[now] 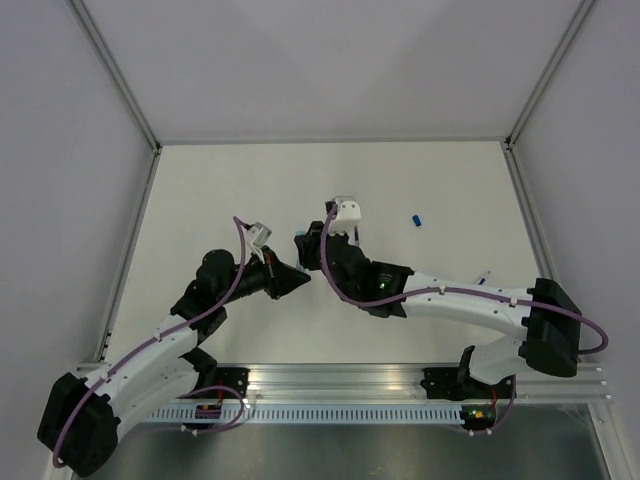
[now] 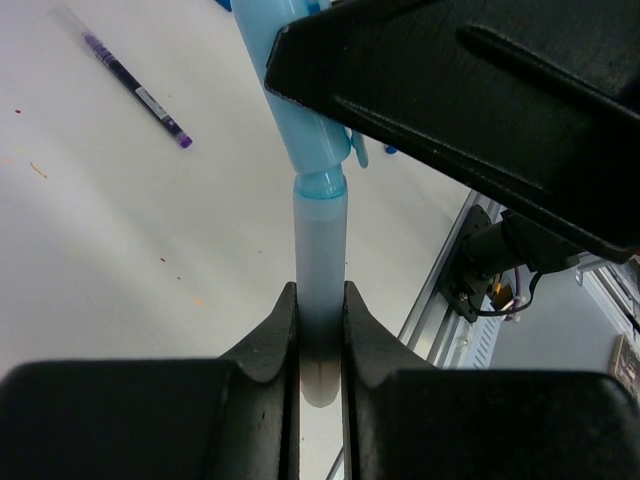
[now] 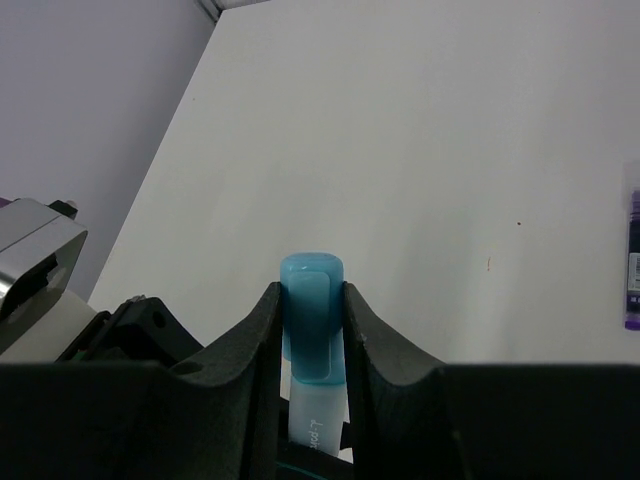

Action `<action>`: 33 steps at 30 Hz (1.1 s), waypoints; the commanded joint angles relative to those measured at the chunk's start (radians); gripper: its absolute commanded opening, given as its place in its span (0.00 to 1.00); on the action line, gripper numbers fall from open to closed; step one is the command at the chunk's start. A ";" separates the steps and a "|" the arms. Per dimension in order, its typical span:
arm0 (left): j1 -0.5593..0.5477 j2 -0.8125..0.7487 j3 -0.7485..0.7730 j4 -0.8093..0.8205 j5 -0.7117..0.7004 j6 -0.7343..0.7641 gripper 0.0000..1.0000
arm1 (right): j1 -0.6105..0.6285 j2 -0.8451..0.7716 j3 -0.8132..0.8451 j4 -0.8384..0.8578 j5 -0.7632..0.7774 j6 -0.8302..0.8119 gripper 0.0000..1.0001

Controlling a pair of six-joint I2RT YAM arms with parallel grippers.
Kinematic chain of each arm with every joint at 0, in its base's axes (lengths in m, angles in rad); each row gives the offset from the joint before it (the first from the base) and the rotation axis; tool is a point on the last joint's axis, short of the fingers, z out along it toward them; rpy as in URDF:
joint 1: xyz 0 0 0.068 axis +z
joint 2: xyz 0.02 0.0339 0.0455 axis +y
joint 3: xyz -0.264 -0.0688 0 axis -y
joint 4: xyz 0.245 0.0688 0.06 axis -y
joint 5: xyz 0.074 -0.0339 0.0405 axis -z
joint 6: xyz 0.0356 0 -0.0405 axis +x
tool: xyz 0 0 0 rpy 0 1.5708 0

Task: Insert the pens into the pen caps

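Note:
My left gripper (image 2: pixel 320 300) is shut on the pale white barrel of a pen (image 2: pixel 320 250). My right gripper (image 3: pixel 312 300) is shut on a sky-blue pen cap (image 3: pixel 312 310), which sits over the far end of that same pen (image 3: pixel 318 425). The cap also shows in the left wrist view (image 2: pixel 300 110). In the top view the two grippers meet tip to tip mid-table, left (image 1: pixel 297 281) and right (image 1: pixel 303 243). A slim black pen with a purple end (image 2: pixel 135 88) lies on the table; it also shows at the right edge of the right wrist view (image 3: pixel 632 262). A dark blue cap (image 1: pixel 416 218) lies to the right.
The white table (image 1: pixel 220 190) is walled by grey panels with metal posts at the corners. An aluminium rail (image 1: pixel 400 385) runs along the near edge and also shows in the left wrist view (image 2: pixel 450 290).

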 commanded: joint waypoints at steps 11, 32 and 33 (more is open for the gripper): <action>0.003 -0.100 -0.020 0.058 -0.073 -0.017 0.02 | 0.115 -0.025 -0.119 0.122 0.166 -0.007 0.00; 0.003 -0.150 -0.039 0.091 -0.016 -0.003 0.02 | 0.172 -0.102 -0.165 0.163 0.220 -0.042 0.51; 0.003 -0.152 -0.040 0.096 -0.006 -0.005 0.02 | 0.172 -0.111 -0.164 0.163 0.214 -0.068 0.54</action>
